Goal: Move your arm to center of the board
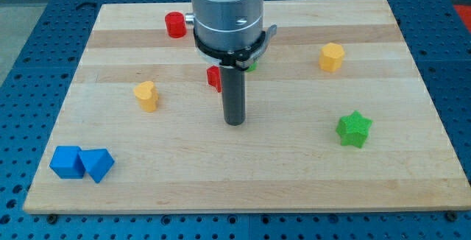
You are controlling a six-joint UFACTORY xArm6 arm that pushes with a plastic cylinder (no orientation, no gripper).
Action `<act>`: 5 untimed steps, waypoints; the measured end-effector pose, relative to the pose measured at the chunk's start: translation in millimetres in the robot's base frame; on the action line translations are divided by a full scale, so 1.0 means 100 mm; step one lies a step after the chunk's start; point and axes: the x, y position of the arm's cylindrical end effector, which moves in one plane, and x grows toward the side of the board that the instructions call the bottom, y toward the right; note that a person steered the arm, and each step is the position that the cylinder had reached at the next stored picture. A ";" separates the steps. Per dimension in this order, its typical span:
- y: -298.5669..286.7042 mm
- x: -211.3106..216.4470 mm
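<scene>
My tip [234, 121] rests on the wooden board [243, 166] near its middle. A red block [213, 77] stands just above and left of the tip, partly hidden by the rod. A green block [252, 66] peeks out behind the arm, mostly hidden. A yellow heart-shaped block [146, 96] lies to the tip's left. A green star block [354, 129] lies to the tip's right.
A red cylinder [175, 24] stands near the view's top, left of the arm. A yellow hexagonal block [331, 57] is at the upper right. A blue cube [67, 161] and a blue triangular block [97, 164] touch at the lower left corner.
</scene>
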 end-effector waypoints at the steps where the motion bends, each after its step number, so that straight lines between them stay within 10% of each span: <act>1: 0.09 -0.02; 5: 0.34 -0.31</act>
